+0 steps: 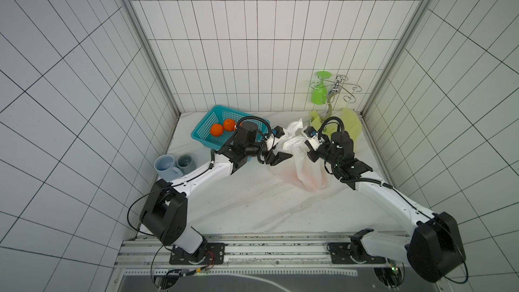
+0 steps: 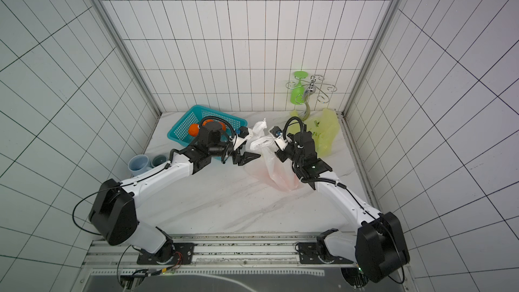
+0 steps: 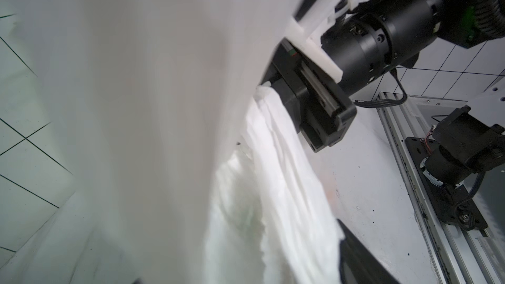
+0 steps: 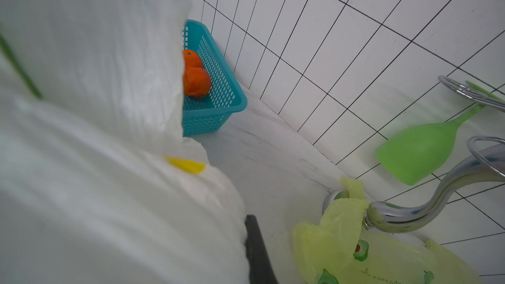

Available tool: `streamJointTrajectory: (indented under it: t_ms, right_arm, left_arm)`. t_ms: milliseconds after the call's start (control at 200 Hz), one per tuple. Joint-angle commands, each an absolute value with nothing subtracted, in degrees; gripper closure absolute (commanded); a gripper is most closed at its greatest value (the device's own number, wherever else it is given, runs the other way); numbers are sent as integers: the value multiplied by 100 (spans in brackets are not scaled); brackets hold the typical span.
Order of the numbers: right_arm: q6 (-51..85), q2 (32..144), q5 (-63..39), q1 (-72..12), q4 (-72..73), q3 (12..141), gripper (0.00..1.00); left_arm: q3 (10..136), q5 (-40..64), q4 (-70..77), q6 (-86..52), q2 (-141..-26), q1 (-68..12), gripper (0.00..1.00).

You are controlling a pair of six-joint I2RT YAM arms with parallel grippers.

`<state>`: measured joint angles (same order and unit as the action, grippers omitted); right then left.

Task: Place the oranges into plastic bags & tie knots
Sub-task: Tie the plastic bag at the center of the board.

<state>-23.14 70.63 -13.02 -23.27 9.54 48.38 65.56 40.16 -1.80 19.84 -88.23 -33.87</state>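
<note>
Three oranges (image 1: pixel 216 130) are sitting in the teal basket (image 1: pixel 202 136) at the back left, not yet bagged. The left fingers (image 1: pixel 280 158) are hanging spread and empty just beside the white bag (image 1: pixel 306 169), which is resting mid-counter (image 1: pixel 252 206) and showing orange through its plastic. The right fingers (image 1: pixel 308 155) are pinching its bunched top; no finished knot is showing. The yellow-green bag (image 1: pixel 352 127) is lying flat behind, apparently unfilled.
</note>
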Motion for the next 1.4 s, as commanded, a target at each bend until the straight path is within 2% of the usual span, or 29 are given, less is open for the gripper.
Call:
streamJointTrajectory:
  t_ms: [0, 320, 550, 965, 1029, 1174, 1259, 1394]
  right_arm:
    - [-2143, 7110, -1511, -2315, 822, 5246, 100]
    - [-2468, 7092, -1062, -2416, 1024, 5049, 100]
    - [-2631, 7092, -890, -2458, 1106, 4976, 100]
    - [-2725, 7099, -870, -2470, 1147, 4915, 100]
    - [-2733, 7102, -870, -2465, 1144, 4922, 100]
    - [-2708, 7037, -826, -2467, 1163, 4935, 100]
    - [-2658, 6966, -857, -2471, 1266, 4939, 83]
    - [-2641, 7037, -821, -2589, 1403, 5046, 67]
  left_arm:
    - [6462, 3855, -247, 2270, -8740, -3393, 26]
    - [6423, 4242, 620, 608, -8790, -3488, 28]
    - [6544, 4156, 808, 240, -8987, -3516, 33]
    - [6824, 4008, 817, -111, -9159, -3502, 53]
    - [6844, 4010, 826, -147, -9167, -3507, 60]
    - [6855, 4029, 822, -167, -9202, -3507, 89]
    - [6834, 4196, 826, -167, -9218, -3506, 100]
    - [6829, 4480, 861, -240, -9263, -3507, 100]
